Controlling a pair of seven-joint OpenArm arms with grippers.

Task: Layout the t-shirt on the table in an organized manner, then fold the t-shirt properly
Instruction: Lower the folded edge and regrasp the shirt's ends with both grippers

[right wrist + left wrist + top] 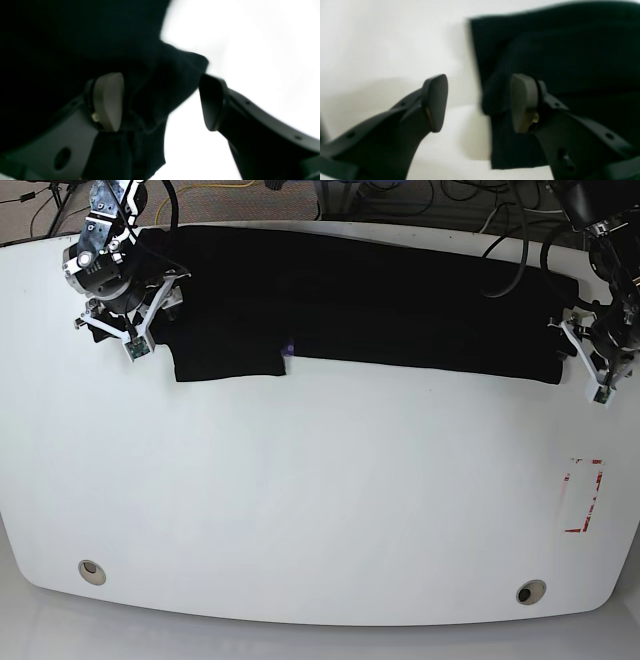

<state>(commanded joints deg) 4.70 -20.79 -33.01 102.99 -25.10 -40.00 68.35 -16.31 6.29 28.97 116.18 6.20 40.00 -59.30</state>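
The black t-shirt (380, 300) lies as a long folded band along the far side of the white table (320, 500); a small purple patch (289, 350) shows at its front edge. My left gripper (590, 365) is at the band's right end. In the left wrist view it (480, 102) is open, one finger over the cloth (557, 50), the other over bare table. My right gripper (115, 335) is at the band's left end. In the right wrist view it (160, 102) is open, with a cloth corner (175, 75) between the jaws.
A red-marked patch (583, 496) sits near the table's right edge. Two round grey holes (91, 571) (530, 591) are near the front edge. Cables (400, 200) lie on the floor behind the table.
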